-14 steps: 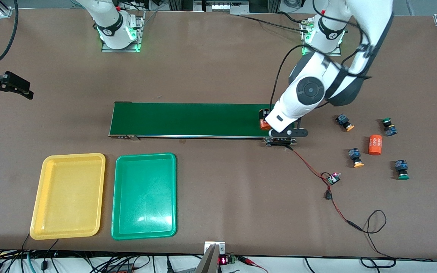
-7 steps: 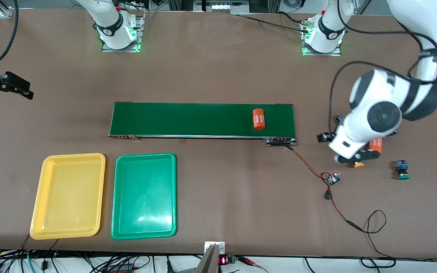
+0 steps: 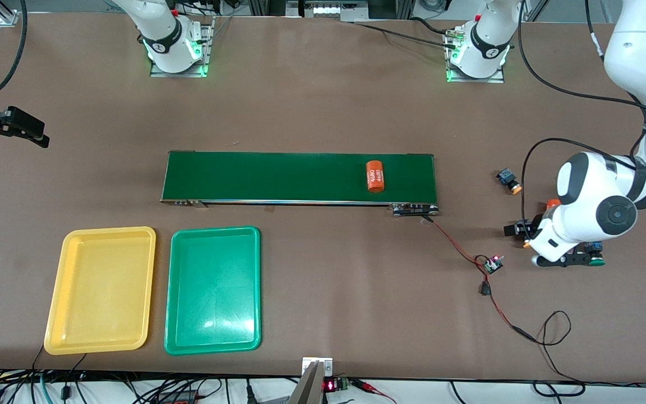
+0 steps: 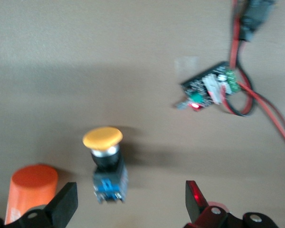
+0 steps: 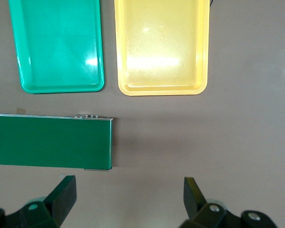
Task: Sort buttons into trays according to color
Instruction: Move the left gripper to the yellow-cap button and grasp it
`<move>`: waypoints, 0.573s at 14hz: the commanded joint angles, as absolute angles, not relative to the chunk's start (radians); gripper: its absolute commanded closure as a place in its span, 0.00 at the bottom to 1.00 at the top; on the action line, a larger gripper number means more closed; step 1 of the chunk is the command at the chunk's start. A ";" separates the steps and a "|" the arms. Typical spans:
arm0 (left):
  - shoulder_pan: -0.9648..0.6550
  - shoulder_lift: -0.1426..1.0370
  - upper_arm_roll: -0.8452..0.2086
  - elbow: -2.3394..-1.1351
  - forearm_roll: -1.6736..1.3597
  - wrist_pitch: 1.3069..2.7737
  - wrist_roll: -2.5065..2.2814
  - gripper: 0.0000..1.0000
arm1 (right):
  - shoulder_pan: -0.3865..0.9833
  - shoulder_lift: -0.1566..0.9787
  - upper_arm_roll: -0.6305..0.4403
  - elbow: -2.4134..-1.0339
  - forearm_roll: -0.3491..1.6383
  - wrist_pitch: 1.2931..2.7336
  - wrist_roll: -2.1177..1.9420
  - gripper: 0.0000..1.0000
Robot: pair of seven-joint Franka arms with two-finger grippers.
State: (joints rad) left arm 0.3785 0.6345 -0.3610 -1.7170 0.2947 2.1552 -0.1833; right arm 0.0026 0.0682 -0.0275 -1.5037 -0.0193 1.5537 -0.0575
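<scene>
My left gripper (image 3: 558,253) is open and empty, low over the buttons at the left arm's end of the table. In the left wrist view a yellow-capped button (image 4: 106,164) lies on its side just ahead of the open jaws of my left gripper (image 4: 130,205), nearer one finger. In the front view only its cap (image 3: 526,242) shows. A second yellow-capped button (image 3: 509,180) lies farther from the camera. One green cap (image 3: 596,260) peeks out by the hand; the other green button is hidden. The yellow tray (image 3: 101,289) and green tray (image 3: 213,289) are empty. My right gripper (image 5: 128,198) is open, waiting high above the table.
An orange cylinder (image 3: 375,176) lies on the dark green conveyor belt (image 3: 278,177). Another orange cylinder (image 4: 31,190) lies beside the button under my left gripper. A small circuit board (image 3: 492,264) on red wires lies near the hand. Both trays show in the right wrist view (image 5: 161,42).
My left arm swung from the conveyor's end to over the buttons, leaving the orange cylinder on the belt. The cylinder has drifted along the belt toward the right arm's end.
</scene>
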 commanded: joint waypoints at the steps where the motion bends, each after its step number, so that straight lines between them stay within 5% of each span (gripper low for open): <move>1: 0.431 0.687 -0.379 -1.706 0.314 2.206 -0.121 0.00 | 0.002 0.060 -0.026 -1.511 -0.015 1.562 -0.055 0.00; 3: 0.431 0.690 -0.379 -1.732 0.313 2.206 -0.121 0.01 | 0.003 0.060 -0.026 -1.511 -0.015 1.560 -0.055 0.00; 4: 0.431 0.690 -0.377 -1.741 0.313 2.209 -0.121 0.09 | 0.003 0.060 -0.026 -1.511 -0.015 1.556 -0.055 0.00; 6: 0.434 0.692 -0.379 -1.743 0.313 2.200 -0.120 0.49 | 0.003 0.060 -0.026 -1.511 -0.015 1.555 -0.055 0.00; 8: 0.437 0.692 -0.379 -1.743 0.313 2.198 -0.107 0.76 | 0.003 0.060 -0.026 -1.511 -0.015 1.554 -0.055 0.00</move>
State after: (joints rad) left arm 0.4247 0.7027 -0.3689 -1.7324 0.2947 2.2021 -0.1295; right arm 0.0026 0.0685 -0.0275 -1.5040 -0.0193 1.5541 -0.0575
